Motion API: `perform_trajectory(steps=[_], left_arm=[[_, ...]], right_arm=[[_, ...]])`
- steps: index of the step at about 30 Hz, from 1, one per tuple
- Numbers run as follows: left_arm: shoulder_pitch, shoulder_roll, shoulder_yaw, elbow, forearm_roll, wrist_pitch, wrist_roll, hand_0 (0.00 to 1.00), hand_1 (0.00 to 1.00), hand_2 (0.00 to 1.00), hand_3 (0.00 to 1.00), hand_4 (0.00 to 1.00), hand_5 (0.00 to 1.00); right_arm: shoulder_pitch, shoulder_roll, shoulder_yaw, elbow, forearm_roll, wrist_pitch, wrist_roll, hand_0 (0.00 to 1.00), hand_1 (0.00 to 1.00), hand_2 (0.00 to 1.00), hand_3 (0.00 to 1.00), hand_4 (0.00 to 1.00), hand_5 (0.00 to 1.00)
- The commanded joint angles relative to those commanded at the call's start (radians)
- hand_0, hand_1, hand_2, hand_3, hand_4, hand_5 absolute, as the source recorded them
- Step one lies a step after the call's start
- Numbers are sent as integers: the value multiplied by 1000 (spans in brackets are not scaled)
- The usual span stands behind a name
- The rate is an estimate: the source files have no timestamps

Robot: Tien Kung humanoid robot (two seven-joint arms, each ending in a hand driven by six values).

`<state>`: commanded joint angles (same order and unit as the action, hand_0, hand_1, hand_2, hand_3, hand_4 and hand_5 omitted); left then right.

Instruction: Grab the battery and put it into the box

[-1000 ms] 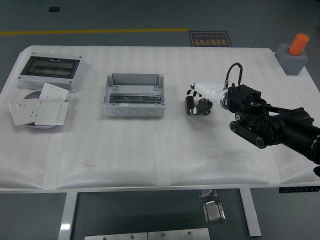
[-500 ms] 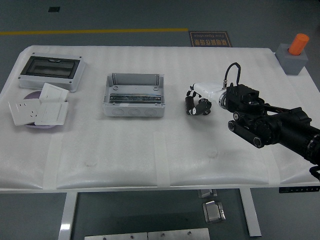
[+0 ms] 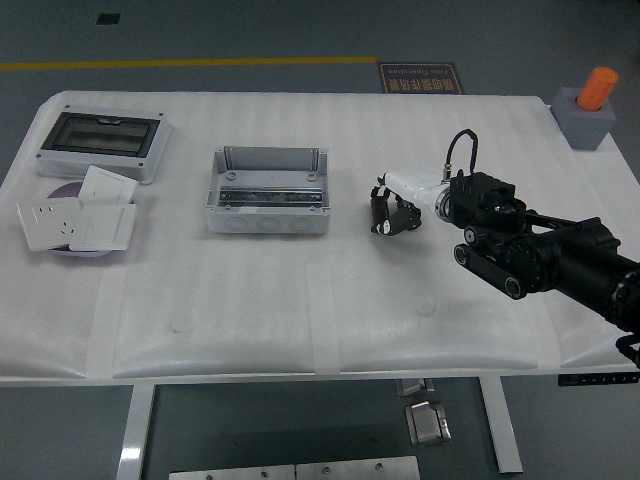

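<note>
While curled: right hand [image 3: 392,212] fingers wrap something small and dark, likely the battery, though unclear.
Box [image 3: 267,190]: open-topped, well left of hand, ready to receive.

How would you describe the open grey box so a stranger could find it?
On the white padded table, look at the middle, left of the black robot hand. The open grey plastic box sits there, lidless with a metal rail inside, unlike the grey enclosure with a dark window at far left.

Workshop: floor line [image 3: 190,64], elec. enclosures [image 3: 268,190]
</note>
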<state>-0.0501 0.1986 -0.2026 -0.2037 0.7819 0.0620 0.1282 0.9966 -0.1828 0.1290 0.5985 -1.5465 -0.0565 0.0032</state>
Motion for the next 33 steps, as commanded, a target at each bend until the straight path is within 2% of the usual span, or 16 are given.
perform_trajectory(steps=[20, 21, 26, 27, 32, 33], left_arm=[[-4, 1, 31, -4, -36, 16, -25, 598, 624, 471, 606, 417, 428], [-4, 1, 33, -4, -38, 17, -26, 596, 623, 470, 605, 415, 427], [-6, 1, 45, -5, -52, 24, -36, 596, 623, 470, 605, 415, 427], [-6, 1, 48, -6, -55, 25, -37, 595, 621, 472, 607, 415, 424], [-7, 3, 53, -6, -59, 27, -41, 595, 621, 472, 607, 415, 424], [-7, 3, 54, -6, -61, 28, -42, 596, 620, 482, 607, 415, 426]], right_arm=[[0, -7, 9, 12, -18, -3, 1, 659, 669, 721, 786, 864, 420], [0, -7, 9, 13, -19, -6, 2, 656, 668, 716, 762, 764, 306], [0, -8, 9, 17, -21, -16, 4, 656, 668, 716, 762, 764, 306], [-1, -8, 9, 17, -21, -17, 5, 650, 662, 685, 684, 478, 175], [-5, -7, 13, 16, -24, -14, 6, 650, 662, 685, 684, 478, 175], [-6, -7, 13, 16, -24, -13, 6, 641, 651, 672, 677, 221, 64]])
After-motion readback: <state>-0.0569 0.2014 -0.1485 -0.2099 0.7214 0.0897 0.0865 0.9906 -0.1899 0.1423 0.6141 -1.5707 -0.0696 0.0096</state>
